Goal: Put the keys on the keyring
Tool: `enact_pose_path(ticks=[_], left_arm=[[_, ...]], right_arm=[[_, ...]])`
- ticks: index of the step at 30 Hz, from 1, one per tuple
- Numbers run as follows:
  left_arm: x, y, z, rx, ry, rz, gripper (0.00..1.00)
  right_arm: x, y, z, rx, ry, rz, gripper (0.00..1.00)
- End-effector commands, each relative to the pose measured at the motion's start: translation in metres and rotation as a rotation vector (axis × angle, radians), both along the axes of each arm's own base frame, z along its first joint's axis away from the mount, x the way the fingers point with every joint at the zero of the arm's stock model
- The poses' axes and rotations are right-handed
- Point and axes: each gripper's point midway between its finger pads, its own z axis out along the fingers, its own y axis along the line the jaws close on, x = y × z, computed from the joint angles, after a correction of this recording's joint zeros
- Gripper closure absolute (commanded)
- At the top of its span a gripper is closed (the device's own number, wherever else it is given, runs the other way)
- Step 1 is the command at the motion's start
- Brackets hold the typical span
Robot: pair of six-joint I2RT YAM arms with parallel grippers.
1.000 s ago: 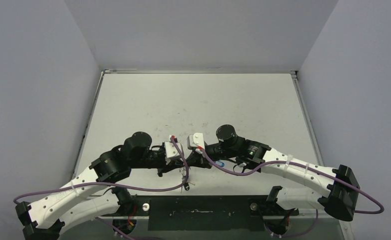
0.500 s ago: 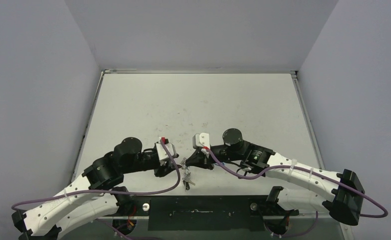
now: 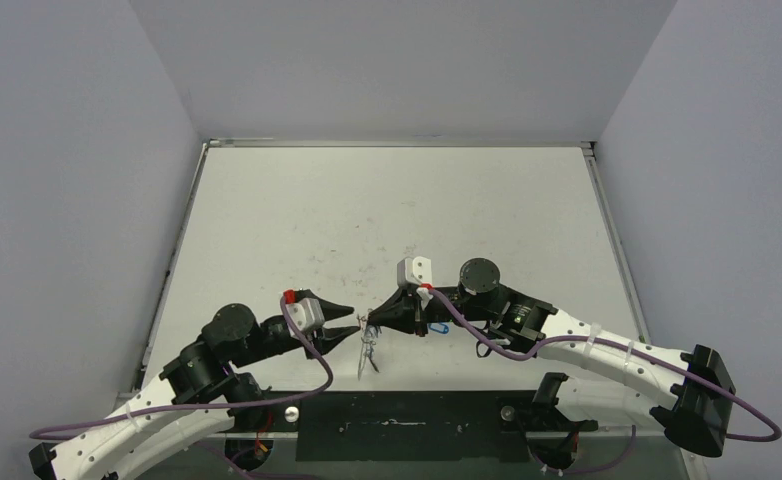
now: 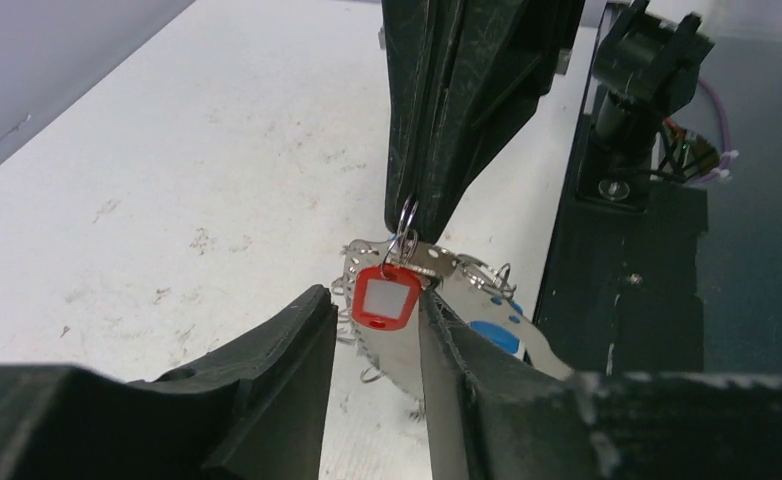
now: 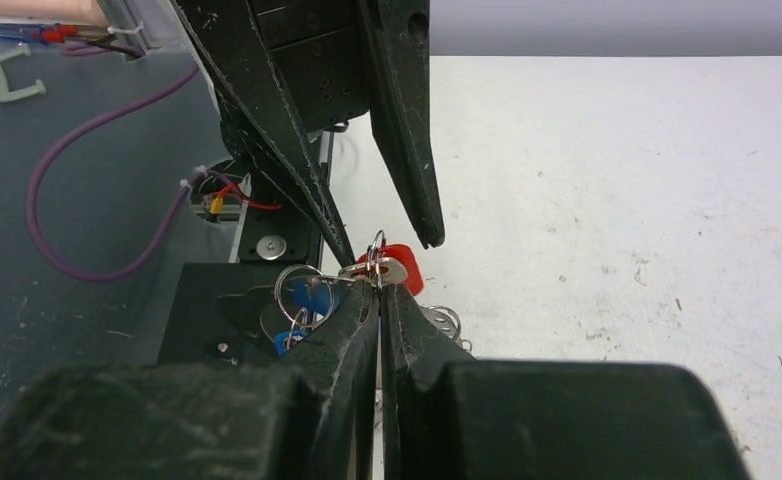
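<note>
The left arm (image 3: 157,420) and right arm (image 3: 607,350) have white, hole-dotted links and round black joints. Purple cables (image 3: 217,405) trail along both. The fingers (image 4: 267,380) are scuffed black.

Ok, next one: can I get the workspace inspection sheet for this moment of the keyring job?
Surface: white table, scuffed and speckled.
Job's things: the red tag hangs from a thin wire loop. The blue tag sits lower in the same bunch of silver keys and rings. Whether the bunch touches the table cannot be told.
Clutter: a blue clip on the table under the right gripper.
Grippers: right fingers shut on the wire loop; left fingers open, one on each side of the red tag.
Cables: a purple cable runs along each arm, clear of the keys.
Surroundings: plain grey walls on three sides; dark base plate at the near edge.
</note>
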Motion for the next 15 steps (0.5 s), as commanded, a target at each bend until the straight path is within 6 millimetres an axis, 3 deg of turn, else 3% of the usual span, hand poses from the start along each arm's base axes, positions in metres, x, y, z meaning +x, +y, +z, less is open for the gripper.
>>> enact_pose_path(ticks=[1,10,15], left_arm=[[-0.006,-0.008,0.041,-0.149,-0.074,-0.048,0.71],[-0.012,-0.013,0.03,-0.113,-0.045,-0.095,1.0],[-0.012,-0.015,0.018,-0.073,-0.016,-0.1,1.0]], right_arm=[[-0.001,0.002,0.034,0.122,-0.054,0.016,1.0],[-0.001,0.002,0.04,0.144,-0.034,0.007,1.0],[-0.001,0.002,0.047,0.171,-0.036,0.001,1.0]])
